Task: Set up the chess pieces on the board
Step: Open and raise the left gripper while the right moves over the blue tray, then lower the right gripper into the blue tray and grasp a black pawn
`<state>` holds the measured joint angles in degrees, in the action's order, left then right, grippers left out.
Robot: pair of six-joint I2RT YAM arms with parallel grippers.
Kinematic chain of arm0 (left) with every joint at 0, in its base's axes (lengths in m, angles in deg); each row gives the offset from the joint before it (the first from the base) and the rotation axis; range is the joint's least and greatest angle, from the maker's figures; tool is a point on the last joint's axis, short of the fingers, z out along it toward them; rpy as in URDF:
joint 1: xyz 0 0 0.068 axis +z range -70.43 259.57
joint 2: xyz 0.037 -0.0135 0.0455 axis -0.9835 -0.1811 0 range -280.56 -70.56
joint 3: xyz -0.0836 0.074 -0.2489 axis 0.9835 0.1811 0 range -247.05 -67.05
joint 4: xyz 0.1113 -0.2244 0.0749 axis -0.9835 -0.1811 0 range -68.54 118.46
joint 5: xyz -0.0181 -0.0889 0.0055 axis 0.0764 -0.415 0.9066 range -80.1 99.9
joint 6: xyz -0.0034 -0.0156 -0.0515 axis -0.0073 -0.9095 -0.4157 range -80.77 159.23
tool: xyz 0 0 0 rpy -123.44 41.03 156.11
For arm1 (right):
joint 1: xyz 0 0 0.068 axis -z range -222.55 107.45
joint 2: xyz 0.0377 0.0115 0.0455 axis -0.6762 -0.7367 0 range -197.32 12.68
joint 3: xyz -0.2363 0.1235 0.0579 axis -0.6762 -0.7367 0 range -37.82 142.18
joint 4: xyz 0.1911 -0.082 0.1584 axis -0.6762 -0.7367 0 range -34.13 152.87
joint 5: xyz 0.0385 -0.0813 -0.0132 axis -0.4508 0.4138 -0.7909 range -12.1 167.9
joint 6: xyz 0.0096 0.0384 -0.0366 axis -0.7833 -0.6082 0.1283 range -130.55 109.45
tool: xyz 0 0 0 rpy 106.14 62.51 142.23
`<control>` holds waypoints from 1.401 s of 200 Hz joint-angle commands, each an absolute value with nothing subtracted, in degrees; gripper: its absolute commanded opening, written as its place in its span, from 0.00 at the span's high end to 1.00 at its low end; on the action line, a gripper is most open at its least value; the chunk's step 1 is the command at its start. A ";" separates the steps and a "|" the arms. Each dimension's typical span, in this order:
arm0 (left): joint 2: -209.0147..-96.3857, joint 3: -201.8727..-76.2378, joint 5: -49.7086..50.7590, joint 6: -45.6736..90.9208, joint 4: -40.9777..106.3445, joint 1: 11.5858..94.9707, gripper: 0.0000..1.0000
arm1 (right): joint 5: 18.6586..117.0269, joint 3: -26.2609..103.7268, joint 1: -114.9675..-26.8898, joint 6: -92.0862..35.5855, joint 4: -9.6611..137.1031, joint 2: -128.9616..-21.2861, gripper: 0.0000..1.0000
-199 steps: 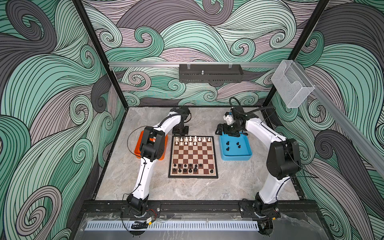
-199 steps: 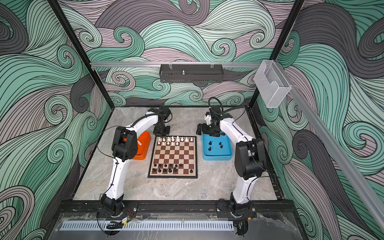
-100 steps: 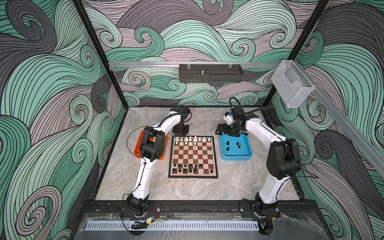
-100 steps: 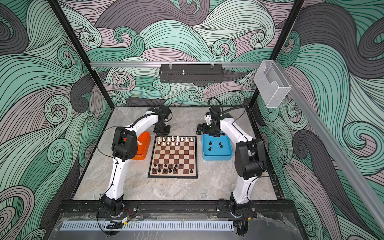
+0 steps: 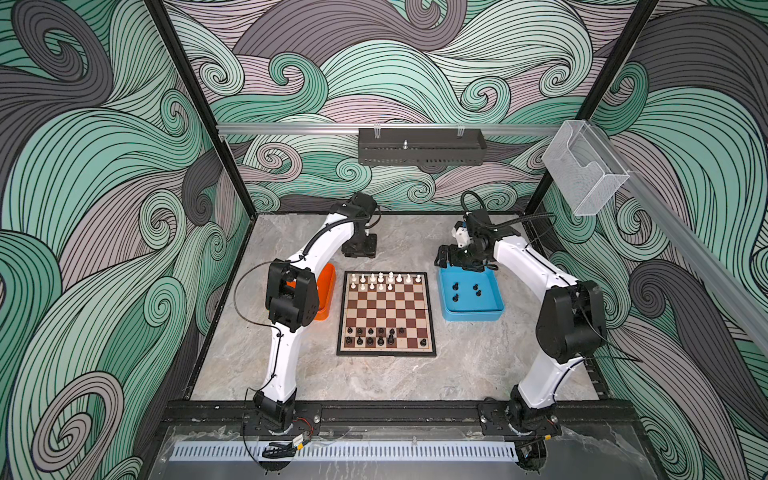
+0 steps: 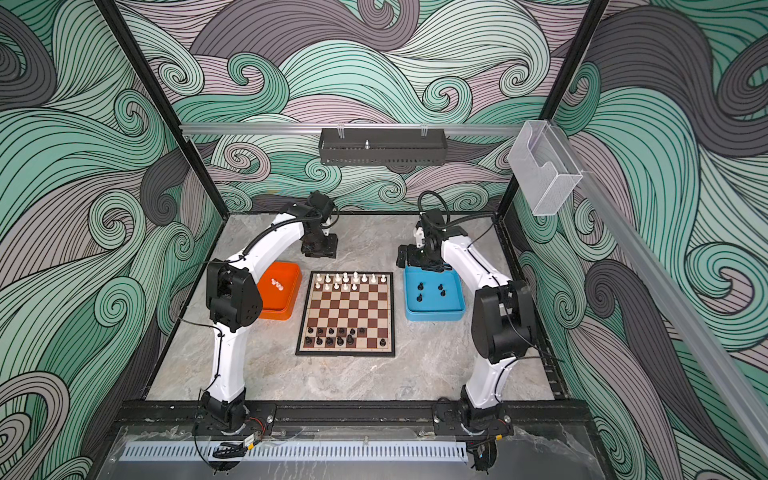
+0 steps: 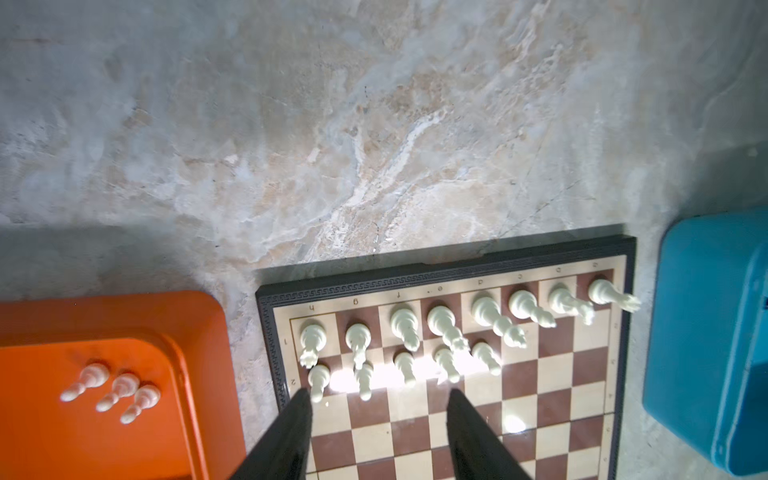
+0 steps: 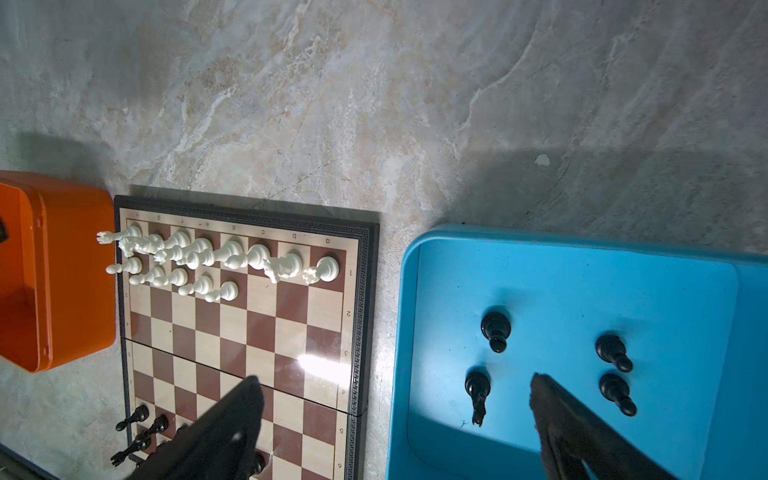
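1. Thirteen white chess pieces (image 7: 405, 328) stand on the board (image 5: 386, 311), in its far two rows; three white pawns (image 7: 120, 386) sit in the orange tray (image 7: 199, 332).
2. Black chess pieces (image 5: 376, 336) stand on the near rows, maybe a dozen, too small to count; four black pieces (image 8: 494, 328) sit in the blue tray (image 8: 582, 282).
3. Empty left gripper (image 7: 378, 415), fingers apart, near the board's far edge.
4. Empty right gripper (image 8: 399, 415), spread wide, by the blue tray's far edge.
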<state>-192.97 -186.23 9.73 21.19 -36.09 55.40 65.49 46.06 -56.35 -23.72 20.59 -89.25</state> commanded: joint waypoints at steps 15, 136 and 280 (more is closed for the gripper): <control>-186.04 -185.17 11.28 22.16 -37.80 56.90 0.25 | 69.05 47.69 -55.63 -27.02 20.55 -86.44 0.00; -167.95 -155.70 1.38 17.07 -24.11 79.92 0.01 | 70.63 46.69 -47.49 -24.54 9.85 -90.11 0.13; -173.64 -153.28 -3.78 19.90 -21.11 85.76 0.01 | 71.40 49.15 -52.47 -26.72 12.52 -103.41 0.43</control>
<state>-172.62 -153.05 -1.50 19.15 -21.56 85.11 70.45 47.76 -51.87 -25.60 12.70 -102.00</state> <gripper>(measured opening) 0.986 0.583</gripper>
